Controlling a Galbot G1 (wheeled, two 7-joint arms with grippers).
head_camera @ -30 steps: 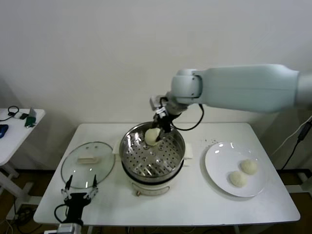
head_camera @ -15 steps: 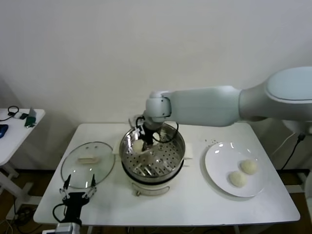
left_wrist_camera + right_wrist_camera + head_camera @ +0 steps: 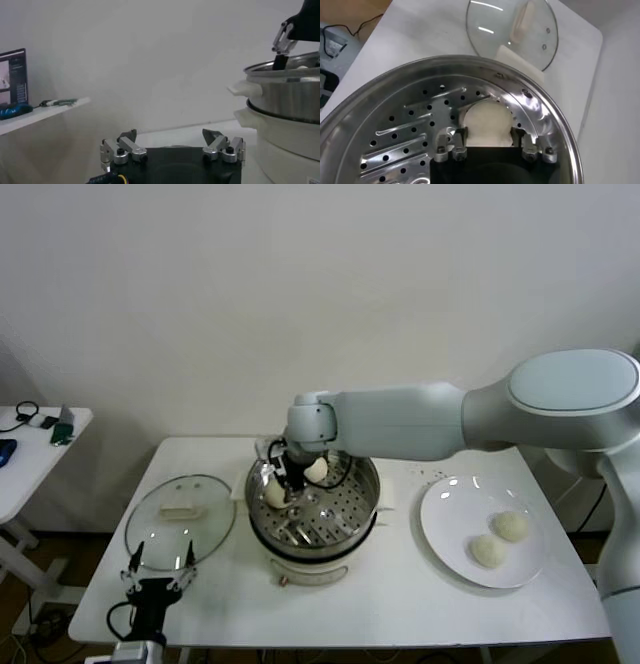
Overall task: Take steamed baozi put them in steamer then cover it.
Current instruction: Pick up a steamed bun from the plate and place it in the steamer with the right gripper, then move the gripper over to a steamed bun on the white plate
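Your right gripper [image 3: 283,487] releases a bun [image 3: 487,123] inside the steamer [image 3: 340,529], frame centre.
The bun is smooth and cream-white, low on the perforated tray by the left wall; another bun [image 3: 316,470] lies behind. Two buns [image 3: 500,538] wait on the plate [image 3: 440,534], right. Your left gripper [image 3: 160,579], lower left, is spread.

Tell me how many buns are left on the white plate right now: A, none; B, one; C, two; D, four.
C: the head view shows two buns lying on the white plate to the right of the steamer, while the right gripper releases another bun inside the pot.
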